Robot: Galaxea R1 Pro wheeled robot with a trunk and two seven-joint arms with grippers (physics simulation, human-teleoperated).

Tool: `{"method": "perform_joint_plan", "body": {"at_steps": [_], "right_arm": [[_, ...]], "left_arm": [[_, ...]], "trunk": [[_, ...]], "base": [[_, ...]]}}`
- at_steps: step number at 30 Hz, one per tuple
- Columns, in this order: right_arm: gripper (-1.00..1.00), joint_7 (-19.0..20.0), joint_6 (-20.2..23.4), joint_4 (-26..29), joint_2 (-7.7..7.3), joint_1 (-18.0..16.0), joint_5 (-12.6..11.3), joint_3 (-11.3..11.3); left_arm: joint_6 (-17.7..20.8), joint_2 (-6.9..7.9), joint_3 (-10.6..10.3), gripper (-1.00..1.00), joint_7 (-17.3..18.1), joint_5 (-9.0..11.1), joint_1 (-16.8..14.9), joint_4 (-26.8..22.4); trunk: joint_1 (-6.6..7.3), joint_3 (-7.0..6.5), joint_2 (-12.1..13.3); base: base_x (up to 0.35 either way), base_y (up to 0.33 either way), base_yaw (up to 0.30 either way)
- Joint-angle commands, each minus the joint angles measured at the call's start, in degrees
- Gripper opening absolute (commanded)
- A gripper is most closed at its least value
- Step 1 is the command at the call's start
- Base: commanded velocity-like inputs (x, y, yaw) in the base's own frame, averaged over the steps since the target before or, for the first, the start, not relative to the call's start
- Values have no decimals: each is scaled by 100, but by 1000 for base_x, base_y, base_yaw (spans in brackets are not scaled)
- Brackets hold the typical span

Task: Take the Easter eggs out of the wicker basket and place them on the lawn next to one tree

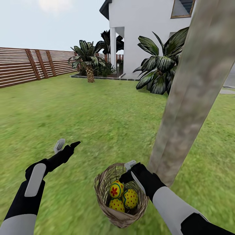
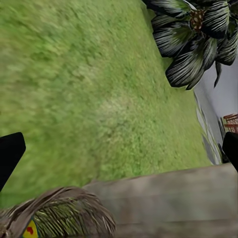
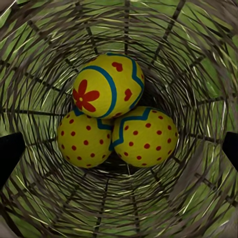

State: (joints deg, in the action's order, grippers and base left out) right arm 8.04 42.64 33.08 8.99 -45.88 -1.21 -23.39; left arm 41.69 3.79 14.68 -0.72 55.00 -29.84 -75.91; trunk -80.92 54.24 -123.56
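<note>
Right wrist view shows us three Easter eggs [image 3: 111, 121] clustered at the bottom of the wicker basket [image 3: 39, 54], on the lawn [image 1: 98, 114] just beside the tree [image 1: 192, 91]. Our right gripper [image 1: 130, 165] hovers wide over the rim; our left gripper [image 1: 67, 145] spreads empty above grass.

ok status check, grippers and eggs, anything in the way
Left gripper open, hovering over lawn. Right gripper open above wicker basket, all three Easter eggs inside. Tree trunk close beside the right arm.
</note>
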Motion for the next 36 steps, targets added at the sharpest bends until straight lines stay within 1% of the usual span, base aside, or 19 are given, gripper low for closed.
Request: {"method": "perform_joint_plan", "body": {"at_steps": [1, 9, 16, 36], "right_arm": [[100, 5, 29, 6, -3, -8, -13, -17], [100, 6, 46, -2, 3, -40, -36, -17], [100, 21, 181, 5, 6, -44, -29, -17], [100, 40, 192, 12, 6, -53, -38, -17]], "left_arm": [[32, -1, 8, 100, -7, 26, -4, -3], [32, -1, 8, 100, -7, 28, -4, -3], [32, -3, 8, 100, -7, 28, -4, -2], [32, -1, 8, 100, -7, 28, -4, 6]], "trunk": [[-22, 24, -44], [-197, 167, -365], [-351, 293, -645], [-790, 652, -1448]], "base": [[0, 0, 0], [0, 0, 0], [0, 0, 0], [0, 0, 0]]}}
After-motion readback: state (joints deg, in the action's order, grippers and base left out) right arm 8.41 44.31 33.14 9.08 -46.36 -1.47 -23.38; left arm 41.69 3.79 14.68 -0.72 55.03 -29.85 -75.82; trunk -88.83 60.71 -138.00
